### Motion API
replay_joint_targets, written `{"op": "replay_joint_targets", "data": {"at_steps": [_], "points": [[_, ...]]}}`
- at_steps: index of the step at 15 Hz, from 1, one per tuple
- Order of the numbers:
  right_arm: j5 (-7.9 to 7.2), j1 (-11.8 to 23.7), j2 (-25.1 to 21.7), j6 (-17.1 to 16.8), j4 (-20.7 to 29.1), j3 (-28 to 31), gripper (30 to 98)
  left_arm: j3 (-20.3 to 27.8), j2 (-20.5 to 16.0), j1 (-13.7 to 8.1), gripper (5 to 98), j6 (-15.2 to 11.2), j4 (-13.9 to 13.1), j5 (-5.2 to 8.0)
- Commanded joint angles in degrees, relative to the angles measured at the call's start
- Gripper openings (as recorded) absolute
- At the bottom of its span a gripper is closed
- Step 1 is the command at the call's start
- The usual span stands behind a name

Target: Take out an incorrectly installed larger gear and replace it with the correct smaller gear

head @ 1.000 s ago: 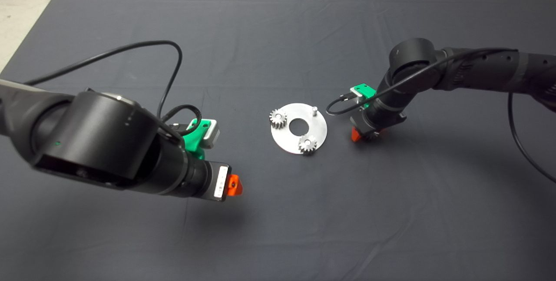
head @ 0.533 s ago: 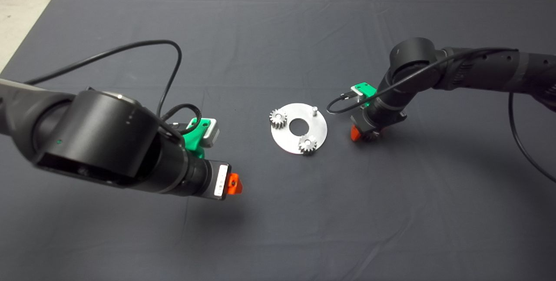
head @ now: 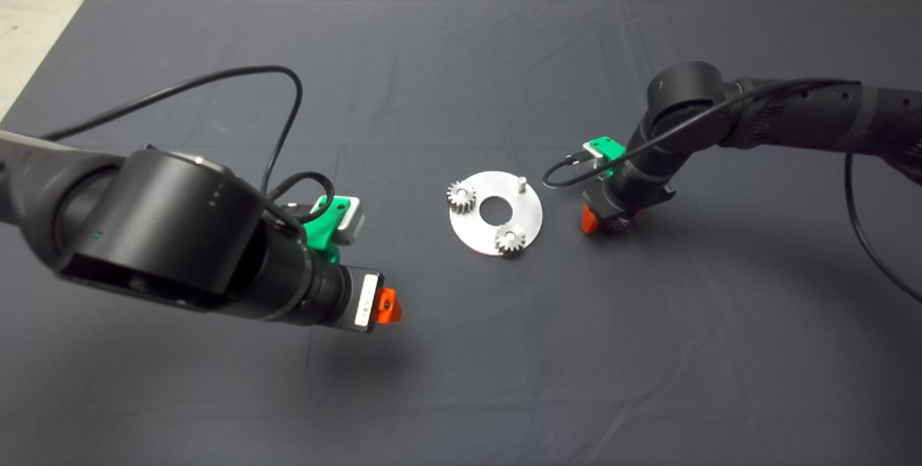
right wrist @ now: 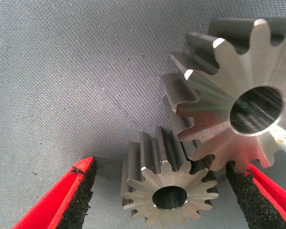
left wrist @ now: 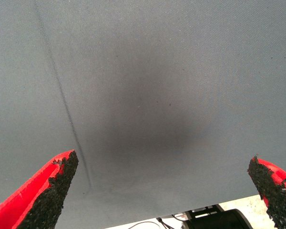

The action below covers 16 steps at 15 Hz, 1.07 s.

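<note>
Almost nothing has moved: the right gripper [right wrist: 159, 193] is kept low at the plate's [head: 529, 215] three o'clock, spread wide around the smaller gear [right wrist: 168, 190], gripping nothing. The larger gear [right wrist: 238, 102] apparently touches it; only the smaller should be pinched squarely.

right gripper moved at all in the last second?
No. The right gripper sits at the same spot beside the round plate, on its right, as before.

Round plate [head: 495, 215] mid-mat — right tool [head: 603, 223] just right; both loose gears [right wrist: 170, 188] seemingly beneath it.
</note>
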Motion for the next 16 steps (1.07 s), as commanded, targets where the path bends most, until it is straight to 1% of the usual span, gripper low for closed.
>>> {"op": "replay_joint_targets", "data": {"at_steps": [1,2,3,4,5,7,8,10,11,13,16], "points": [[-7.46,1.21,-0.13,0.25,-2.00,0.23,72.3,0.41,0.02,-0.16,92.1,0.13,0.64,0.81],[-7.46,1.21,-0.13,0.25,-2.00,0.31,70.5,0.41,-0.04,-0.16,92.1,0.18,0.64,0.89],[-7.46,1.21,-0.13,0.19,-2.08,0.32,66.8,0.32,-0.01,-0.16,92.1,0.18,0.64,0.84],[-7.46,1.21,-0.13,0.25,-2.09,0.32,66.0,0.32,0.05,-0.16,92.1,0.18,0.64,0.85],[-7.46,1.21,-0.13,0.25,-2.09,0.32,62.6,0.24,0.05,-0.16,92.1,0.18,0.64,0.82],[-7.46,1.21,-0.13,0.25,-2.09,0.32,61.2,0.19,0.05,-0.16,92.1,0.18,0.64,0.85],[-7.46,1.21,-0.13,0.25,-2.08,0.32,58.1,0.15,0.05,-0.16,92.1,0.11,0.64,0.88],[-7.46,1.21,-0.13,0.25,-2.09,0.32,55.6,0.06,0.05,-0.16,92.1,0.18,0.64,0.81],[-7.46,1.21,-0.13,0.25,-2.09,0.23,52.5,-0.03,0.05,-0.16,92.1,0.11,0.64,0.90],[-7.46,1.21,-0.05,0.25,-2.09,0.28,50.8,-0.03,0.05,-0.16,92.1,0.18,0.64,0.90],[-7.46,1.21,-0.22,0.25,-2.00,0.41,44.6,-0.03,0.01,-0.16,92.1,0.18,0.64,0.86]]}}
